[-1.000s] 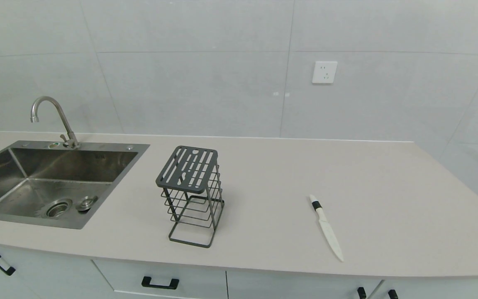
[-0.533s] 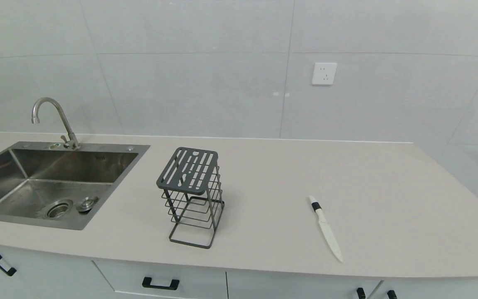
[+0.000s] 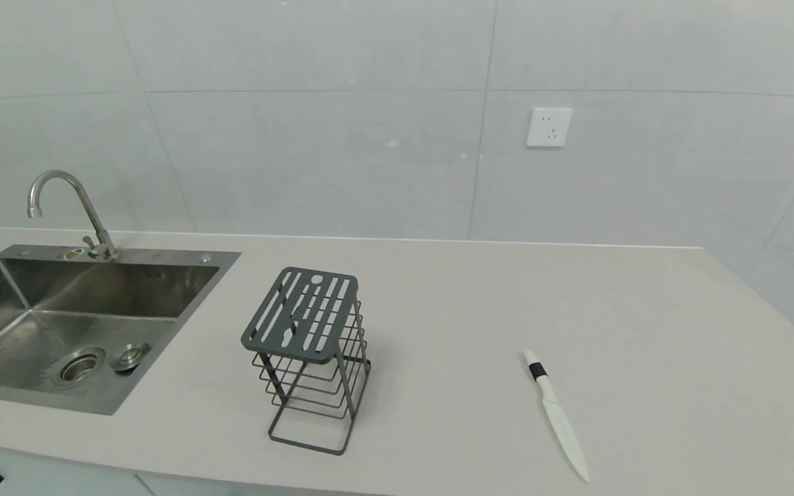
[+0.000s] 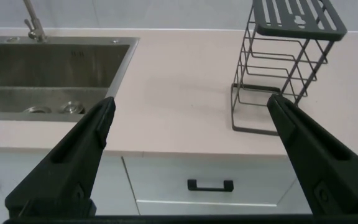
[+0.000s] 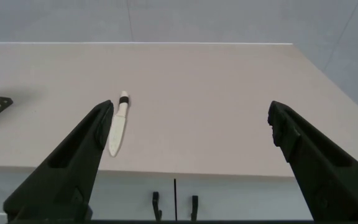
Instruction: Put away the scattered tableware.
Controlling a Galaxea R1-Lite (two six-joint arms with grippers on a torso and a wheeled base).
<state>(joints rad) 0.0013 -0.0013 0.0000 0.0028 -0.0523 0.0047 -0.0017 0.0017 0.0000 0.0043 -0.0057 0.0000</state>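
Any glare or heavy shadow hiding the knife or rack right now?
Head view: even light, no glare; the white knife contrasts weakly with the pale counter; the rack casts a faint shadow. Right wrist view: knife unshadowed. Left wrist view: soft reflections in the sink only.

Pale surfaces with a few dark accents

The knife was white with one black band; the rack was dark grey, its top plate patterned with slots. The table was pale beige, the sink silver steel, the wall light grey tile, the socket white. The cabinet front was white, its handle black. The left end effector and right end effector were black.
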